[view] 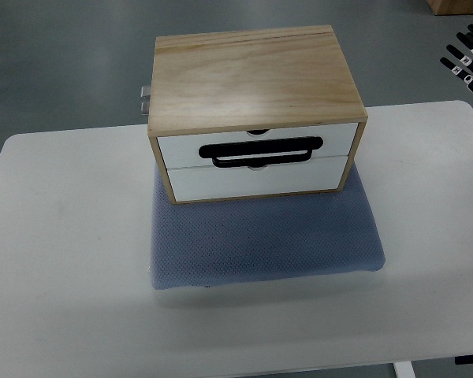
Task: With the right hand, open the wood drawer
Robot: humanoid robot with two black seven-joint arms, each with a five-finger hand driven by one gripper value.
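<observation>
A two-drawer pale wood box with white fronts [256, 110] stands on a blue-grey perforated foam mat [268, 236], toward the mat's far edge. The mat lies centrally on the white rectangular table [63, 260]. The black-fingered right hand [469, 53] shows at the far right corner, beyond the table.

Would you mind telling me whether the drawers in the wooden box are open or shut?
Shut: both white drawer fronts sit flush inside the wooden box frame.

The wood drawer box [256, 110] in front of me is a pale, light-grained case with two white drawer fronts stacked one above the other. Both drawers sit shut, flush with the frame. A black loop handle [262, 151] sticks out from the front of the upper one. The box stands upright at the far middle of the table [63, 260], its front facing me.
</observation>
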